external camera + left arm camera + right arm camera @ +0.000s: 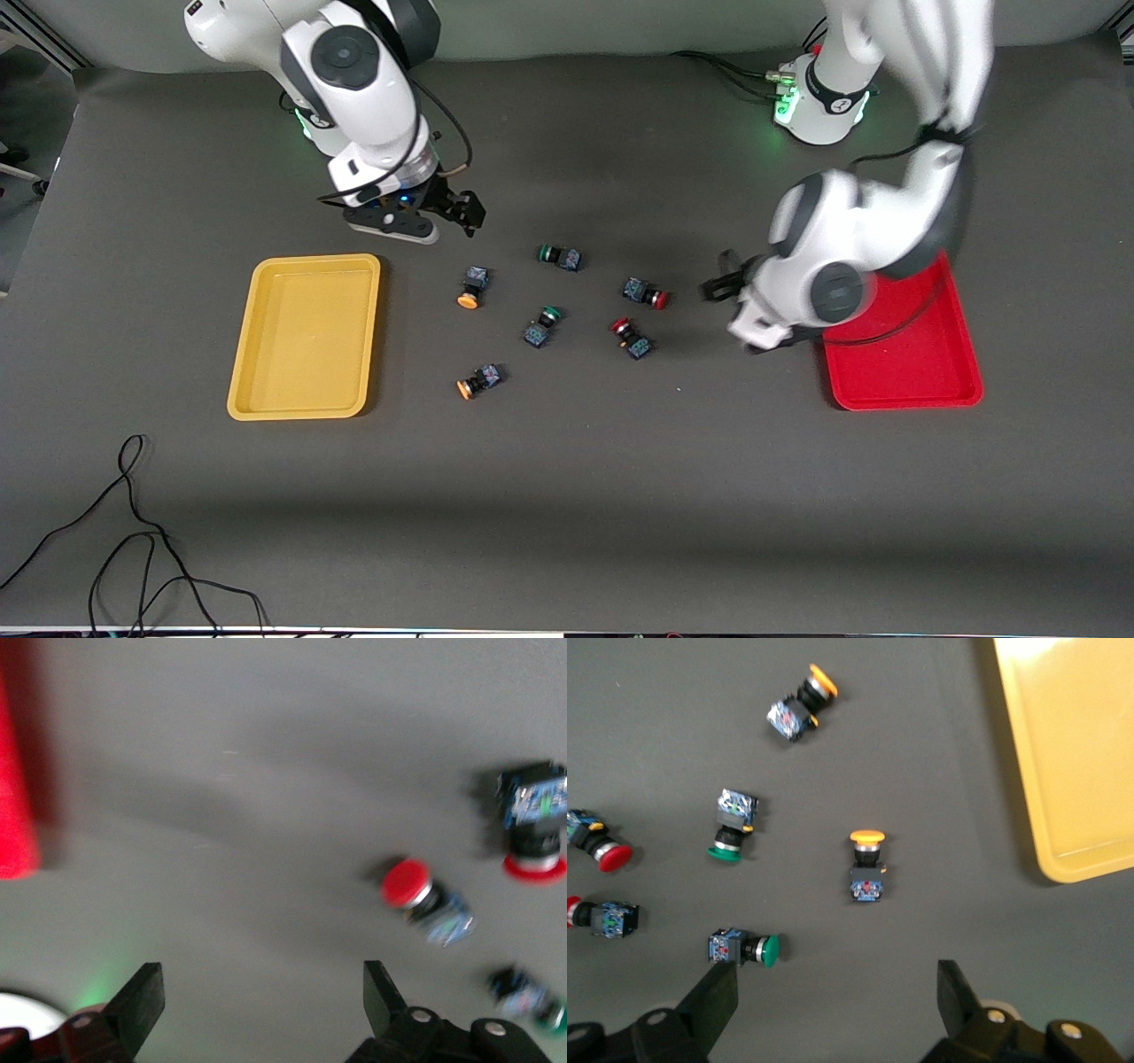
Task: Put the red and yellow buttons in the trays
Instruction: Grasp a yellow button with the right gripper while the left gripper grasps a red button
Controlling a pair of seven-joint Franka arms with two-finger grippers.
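Six buttons lie mid-bench between the yellow tray (pixel 306 335) at 9 o'clock and the red tray (pixel 912 363) at 3 o'clock; left end effector (pixel 261 997) and right end effector (pixel 837 997) hover released

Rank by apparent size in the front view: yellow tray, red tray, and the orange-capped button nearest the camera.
1. yellow tray, fully visible.
2. red tray, which looks about the same size, but the left arm covers part of it, so I would not rank the two.
3. orange-capped button, far smaller than either.
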